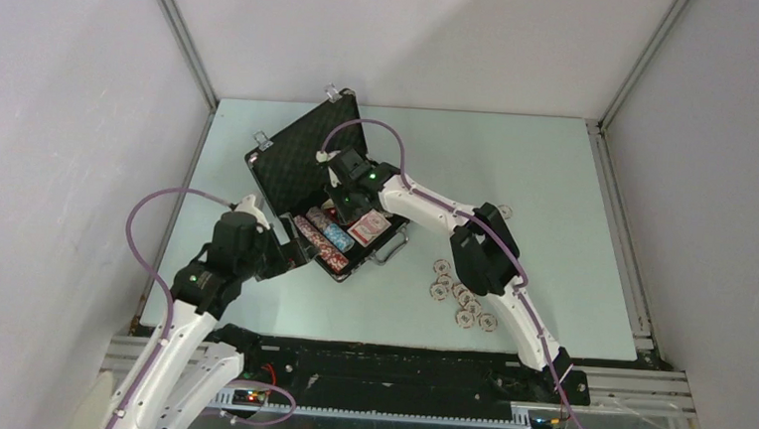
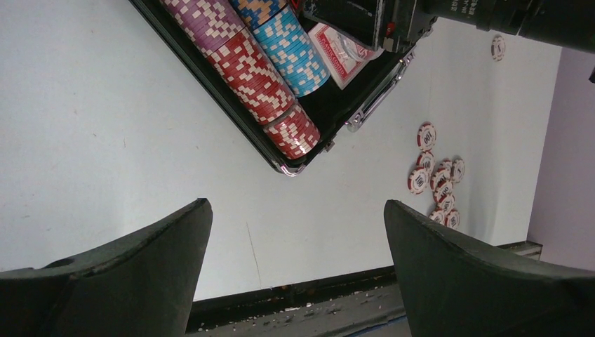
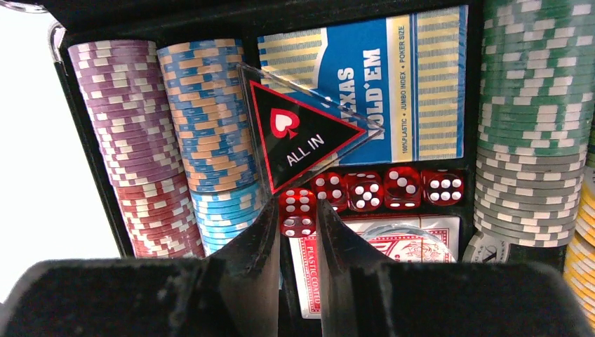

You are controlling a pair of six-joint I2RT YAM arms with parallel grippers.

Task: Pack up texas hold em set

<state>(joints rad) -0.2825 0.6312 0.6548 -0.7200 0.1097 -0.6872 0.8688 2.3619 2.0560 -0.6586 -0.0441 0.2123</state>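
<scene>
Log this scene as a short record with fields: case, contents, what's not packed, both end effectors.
case: black case, open, lid raised, on the table
inside: rows of chips, blue card deck, red card deck, four red dice in a row, ALL IN triangle lying askew over the blue deck
not packed: loose chips on the table, right of the case
left end effector: open, empty, above the table near a case corner
right end effector: over the case, jaws narrow, apparently pinching a fifth red die beside the row
</scene>
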